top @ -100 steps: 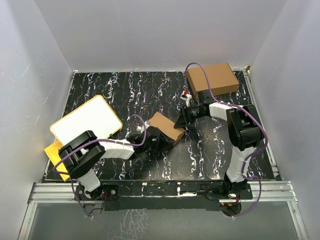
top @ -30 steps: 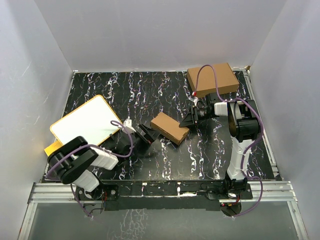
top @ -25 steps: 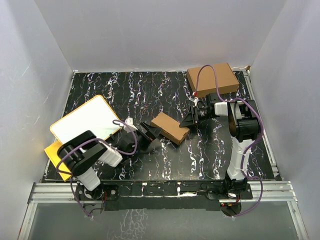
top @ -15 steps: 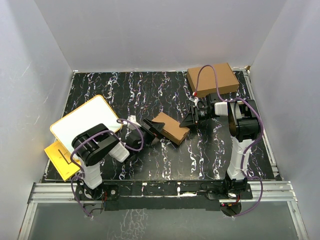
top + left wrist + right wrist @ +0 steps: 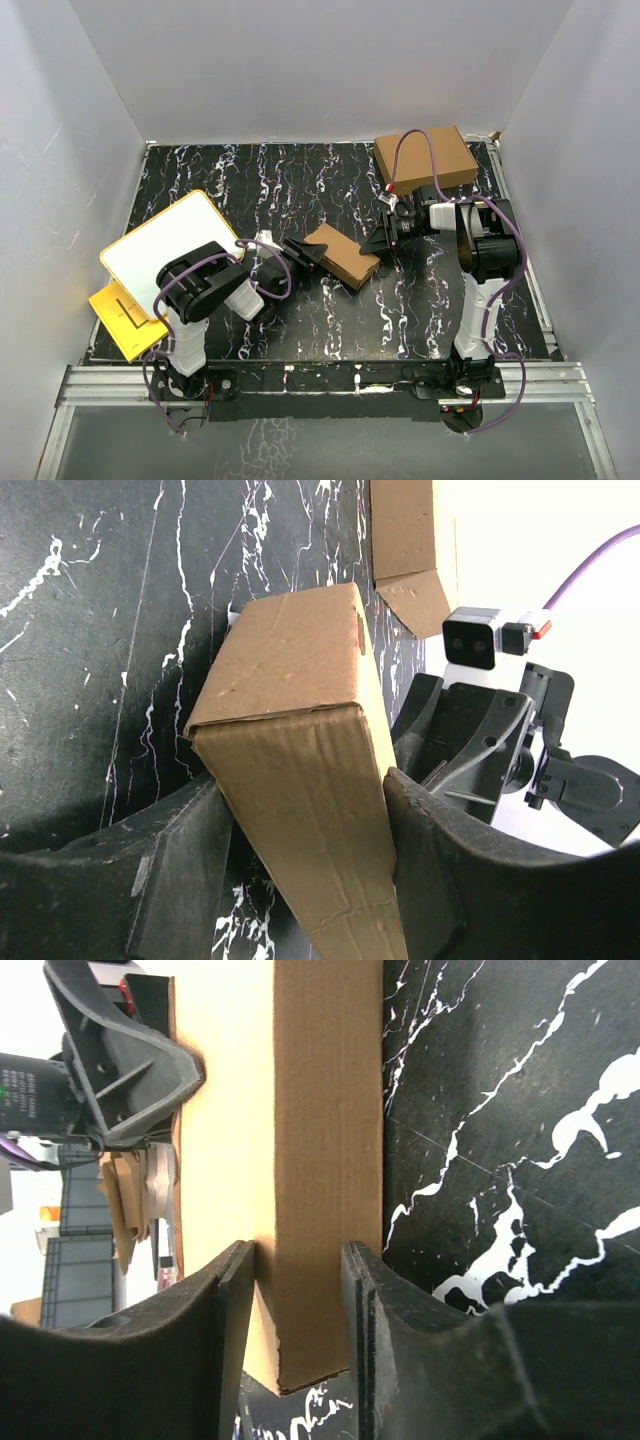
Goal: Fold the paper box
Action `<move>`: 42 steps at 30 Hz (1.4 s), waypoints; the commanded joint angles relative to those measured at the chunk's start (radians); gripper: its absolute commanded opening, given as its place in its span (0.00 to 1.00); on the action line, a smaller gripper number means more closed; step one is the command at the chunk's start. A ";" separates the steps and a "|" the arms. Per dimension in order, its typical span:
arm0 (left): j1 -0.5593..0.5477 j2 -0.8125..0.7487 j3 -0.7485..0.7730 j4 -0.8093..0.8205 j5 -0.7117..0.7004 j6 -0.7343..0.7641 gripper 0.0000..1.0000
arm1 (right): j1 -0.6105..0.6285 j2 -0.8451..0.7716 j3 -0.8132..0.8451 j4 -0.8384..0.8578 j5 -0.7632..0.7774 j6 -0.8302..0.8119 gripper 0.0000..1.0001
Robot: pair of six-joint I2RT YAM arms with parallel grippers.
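The paper box (image 5: 340, 255) lies as a small closed oblong of brown cardboard in the middle of the black marbled table. My left gripper (image 5: 308, 250) holds its left end. In the left wrist view the box (image 5: 290, 700) sits between both fingers, and the left gripper (image 5: 305, 820) is shut on it. My right gripper (image 5: 378, 243) holds the opposite end. In the right wrist view the right gripper (image 5: 298, 1260) pinches a corner of the box (image 5: 325, 1110), with both pads against the cardboard.
A larger ready-made brown box (image 5: 425, 158) stands at the back right corner. A white board with a yellow rim (image 5: 172, 240) lies at the left, and a yellow sheet (image 5: 118, 312) lies beside it near the front edge. White walls enclose the table.
My left gripper has shifted slightly left and back at the box's left end and holds it with its jaws wider apart. The right gripper has kept its hold and place.
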 commanded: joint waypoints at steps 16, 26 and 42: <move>0.120 -0.731 0.172 -1.093 0.091 0.490 0.28 | -0.155 -0.142 0.047 -0.197 0.035 -0.267 0.60; 0.100 -0.434 0.924 -2.024 -0.107 1.122 0.17 | -0.156 -0.144 0.048 -0.197 0.048 -0.270 0.59; -0.110 0.055 1.221 -1.994 -0.452 1.444 0.21 | -0.172 -0.134 0.047 -0.198 0.062 -0.274 0.59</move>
